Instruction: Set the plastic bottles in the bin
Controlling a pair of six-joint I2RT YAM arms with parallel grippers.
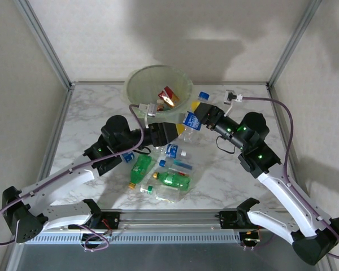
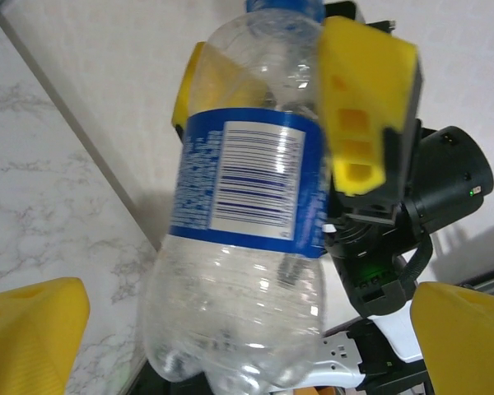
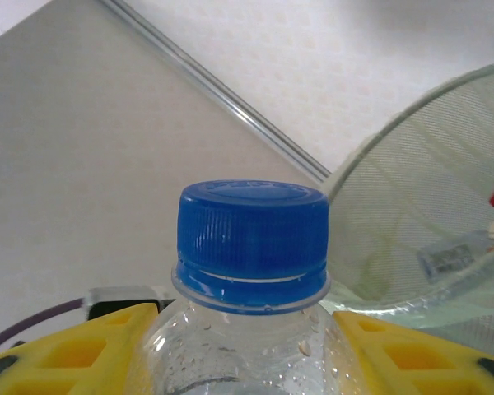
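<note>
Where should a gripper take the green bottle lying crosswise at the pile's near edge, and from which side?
Across the middle of the green bottle, from straight above. It lies flat, length running left to right, so fingers close front to back. A clear bottle crowds its near side, so room looks tight.

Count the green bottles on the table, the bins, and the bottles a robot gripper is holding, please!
Green bottles: 2
Bin: 1
Blue-capped bottle held in the right gripper: 1
Total: 4
</note>
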